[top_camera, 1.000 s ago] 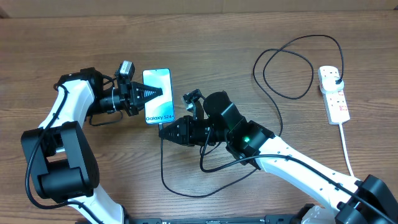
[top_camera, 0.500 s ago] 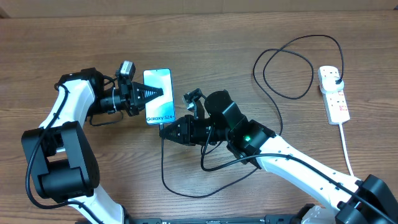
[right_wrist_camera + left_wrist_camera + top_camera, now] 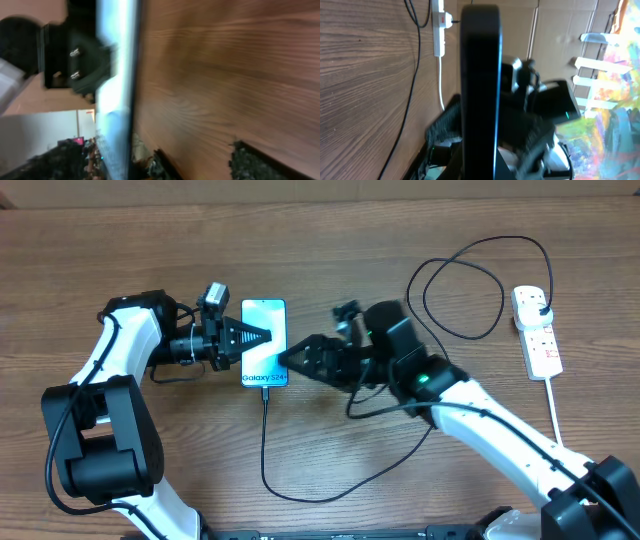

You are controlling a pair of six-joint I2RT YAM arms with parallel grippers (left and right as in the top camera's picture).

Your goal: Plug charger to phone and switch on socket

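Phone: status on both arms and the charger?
Left fingers pinching phone. Right fingers at phone's right edge, blurred, wide open. Charger cable meets phone's bottom end, seating unconfirmed. Socket clear of both arms.

My wooden table (image 3: 330, 240) carries the white socket (image 3: 536, 332) near its right edge, its white cord (image 3: 557, 420) trailing toward me, and the black charger (image 3: 263, 440) cable looping across to the phone (image 3: 264, 343).

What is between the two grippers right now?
The phone. In the overhead view the left gripper lies across its screen, and the right gripper points at its opposite edge. Nothing else shows between them.
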